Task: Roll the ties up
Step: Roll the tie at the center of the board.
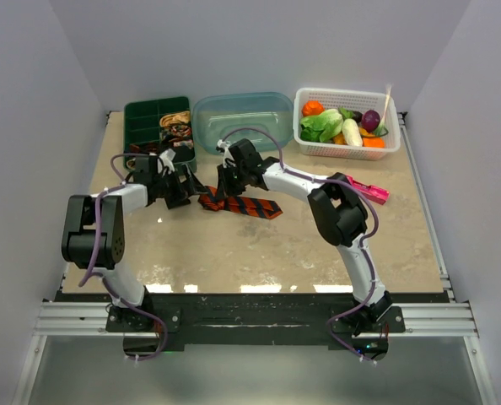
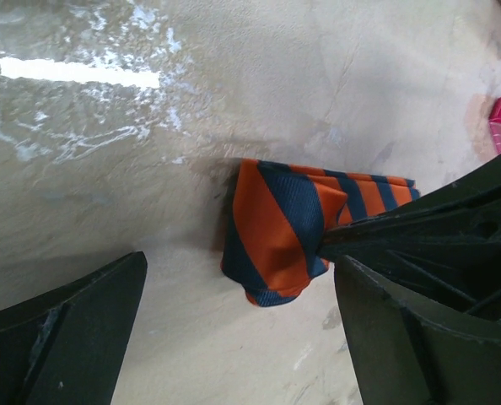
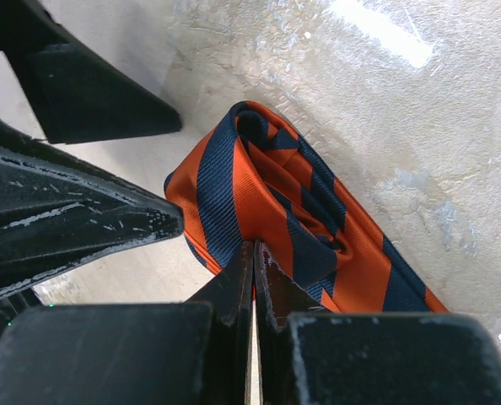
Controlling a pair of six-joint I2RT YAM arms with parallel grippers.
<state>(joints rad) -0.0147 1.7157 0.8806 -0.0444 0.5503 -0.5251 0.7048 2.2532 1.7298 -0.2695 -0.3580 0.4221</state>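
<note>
An orange tie (image 1: 242, 205) with dark diagonal stripes lies on the table's middle, its left end folded over into a loose roll (image 2: 276, 236). My right gripper (image 1: 225, 187) comes down from above onto that rolled end, and its jaws are shut on a pinch of the fabric (image 3: 255, 246). My left gripper (image 1: 179, 190) stands wide open at the left end of the roll, with the fabric between its fingers (image 2: 65, 337). It touches nothing. Small rolled ties (image 1: 176, 125) sit in a green compartment box (image 1: 141, 118) at the back left.
A teal tub (image 1: 242, 118) stands behind the grippers. A white basket (image 1: 394, 139) of toy vegetables is at the back right. A pink flat gadget (image 1: 370, 189) lies on the table right of the right arm's forearm.
</note>
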